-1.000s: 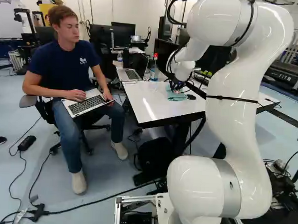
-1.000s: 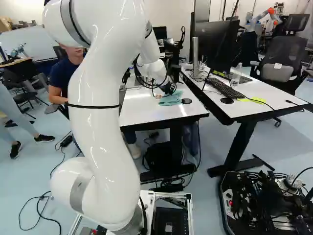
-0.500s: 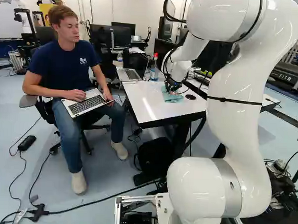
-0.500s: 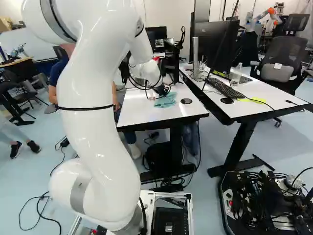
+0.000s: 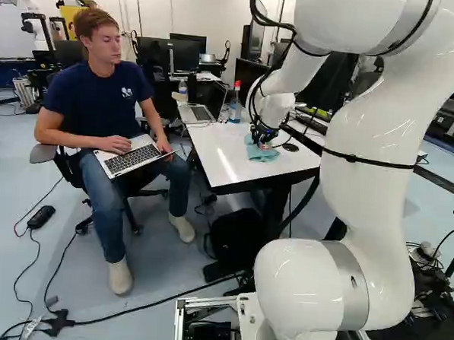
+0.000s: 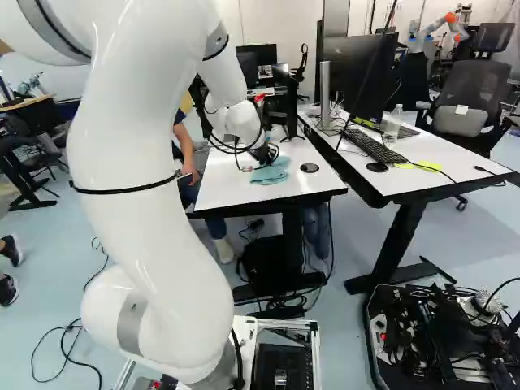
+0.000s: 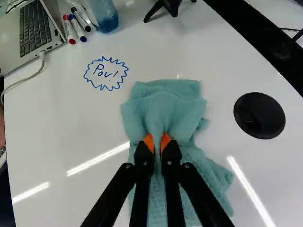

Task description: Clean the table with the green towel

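The white table (image 7: 61,118) beneath the claw (image 7: 157,142) is best wiped in slow, level strokes. The green towel (image 7: 165,105), pinched in the claw and draped under it, should be kept pressed flat. A blue drawing (image 7: 106,74) ahead of the claw is plainly shown only by the wrist view.

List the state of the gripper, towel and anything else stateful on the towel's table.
Gripper: shut on towel
Towel: gathered at the grip, spread and creased around it, on the table
Blue drawing: unwiped
Laptop: open
Cable: plugged into laptop
Three markers: capped, lying down
Bottle: upright, red cap on
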{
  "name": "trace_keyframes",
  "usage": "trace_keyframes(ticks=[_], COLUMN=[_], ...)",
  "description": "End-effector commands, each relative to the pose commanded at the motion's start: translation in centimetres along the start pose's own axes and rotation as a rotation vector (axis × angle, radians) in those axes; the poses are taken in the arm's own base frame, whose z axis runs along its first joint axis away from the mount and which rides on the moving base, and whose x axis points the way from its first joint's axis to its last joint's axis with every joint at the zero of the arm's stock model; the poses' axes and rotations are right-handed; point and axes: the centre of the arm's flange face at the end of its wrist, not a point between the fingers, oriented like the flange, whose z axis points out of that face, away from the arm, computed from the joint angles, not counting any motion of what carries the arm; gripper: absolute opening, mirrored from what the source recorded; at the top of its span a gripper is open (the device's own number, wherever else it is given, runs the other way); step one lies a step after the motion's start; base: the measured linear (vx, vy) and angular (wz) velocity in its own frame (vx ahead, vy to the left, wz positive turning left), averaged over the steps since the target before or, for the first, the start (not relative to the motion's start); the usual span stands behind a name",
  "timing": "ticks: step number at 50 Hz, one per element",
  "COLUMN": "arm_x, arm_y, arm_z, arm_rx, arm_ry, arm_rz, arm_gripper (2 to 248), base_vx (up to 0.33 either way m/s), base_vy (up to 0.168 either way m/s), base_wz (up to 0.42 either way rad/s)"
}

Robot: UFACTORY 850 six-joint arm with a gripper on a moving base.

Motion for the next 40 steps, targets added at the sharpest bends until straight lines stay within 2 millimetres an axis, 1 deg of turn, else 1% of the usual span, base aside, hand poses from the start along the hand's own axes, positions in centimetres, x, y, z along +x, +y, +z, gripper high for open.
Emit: trace_keyframes(ticks=[21,40], arm_x=[-0.6,-3.2], arm_y=[0.3,0.7], arm_z=[-3.5,-6.0], arm_rx=[0.003,0.002], arm_ry=[0.035,0.032], arm_rz=[0.003,0.004], arm_gripper=[36,36], base_vx=[0.000,0.000], base_vy=[0.000,0.000], base_wz=[0.000,0.000])
